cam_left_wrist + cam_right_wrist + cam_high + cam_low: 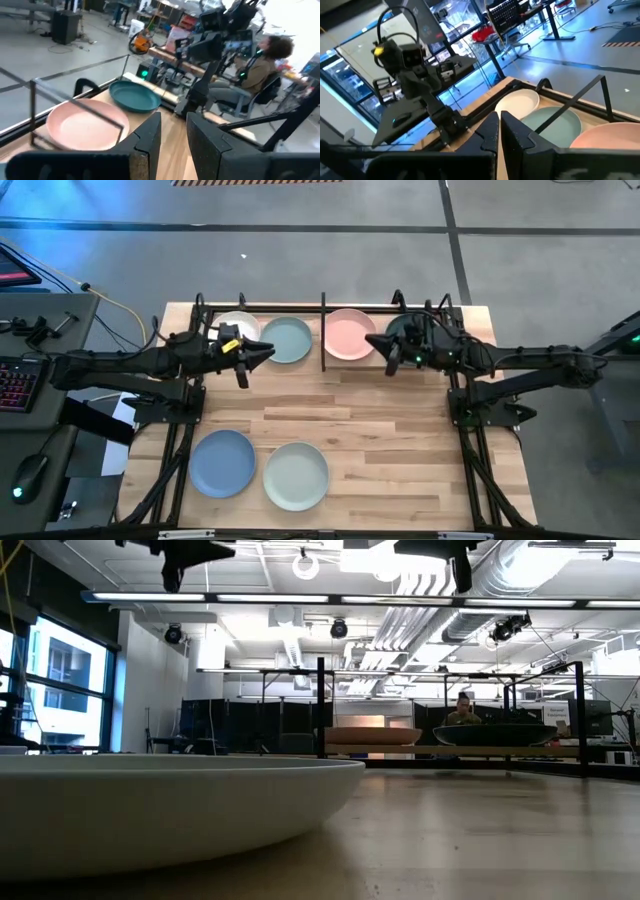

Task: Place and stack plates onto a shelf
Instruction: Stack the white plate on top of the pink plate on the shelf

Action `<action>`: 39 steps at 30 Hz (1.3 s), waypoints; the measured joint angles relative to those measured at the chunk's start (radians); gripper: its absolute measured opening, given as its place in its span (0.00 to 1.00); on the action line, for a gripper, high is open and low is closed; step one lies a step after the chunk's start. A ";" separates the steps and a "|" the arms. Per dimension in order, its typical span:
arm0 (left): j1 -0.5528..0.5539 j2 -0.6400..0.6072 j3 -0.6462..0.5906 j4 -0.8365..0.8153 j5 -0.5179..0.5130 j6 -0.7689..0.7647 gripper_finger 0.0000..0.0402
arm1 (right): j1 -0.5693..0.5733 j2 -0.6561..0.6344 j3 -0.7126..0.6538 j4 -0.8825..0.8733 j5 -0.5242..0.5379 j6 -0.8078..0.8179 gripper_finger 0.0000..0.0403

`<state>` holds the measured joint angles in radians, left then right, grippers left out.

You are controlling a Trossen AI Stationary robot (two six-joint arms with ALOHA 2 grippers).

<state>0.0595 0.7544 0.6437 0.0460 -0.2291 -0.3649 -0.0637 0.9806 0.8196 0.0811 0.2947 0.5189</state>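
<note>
Shelf: black rod frame along the table's far edge, split by a central upright rod into two bays.
White plate: in the shelf's left bay, at its outer end; partly covered in the high view by the left arm.
Sage green plate: in the left bay, just beside the white plate, next to the central rod.
Pink plate: in the right bay, just beside the central rod.
Dark teal plate: in the right bay beyond the pink plate; almost wholly hidden under the right arm in the high view, plain in the left wrist view.
Blue plate: on the table well in front of the shelf, on the left-bay side.
Pale mint plate: just beside the blue plate; whether they touch cannot be told.
Left gripper: in front of the left bay, at the sage green plate's near edge; fingers slightly parted, holding nothing.
Right gripper: at the right bay between the pink and teal plates; fingers nearly together, empty.
Person: seated beyond the table; cut off by the right arm.
</note>
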 joint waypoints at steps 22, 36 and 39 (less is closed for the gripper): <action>0.494 0.433 0.184 -0.993 -0.019 0.034 0.45 | -0.054 0.062 0.000 -0.012 -0.017 0.106 0.33; 0.594 0.730 0.184 -0.881 0.029 0.125 0.46 | -0.054 0.061 0.000 -0.036 -0.017 0.110 0.33; 0.603 0.766 0.184 -0.835 0.021 0.133 0.46 | -0.054 0.061 0.000 -0.037 -0.017 0.110 0.33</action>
<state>0.6621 1.5204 0.8276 -0.7893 -0.2079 -0.2321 -0.1181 1.0420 0.8196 0.0441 0.2775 0.6289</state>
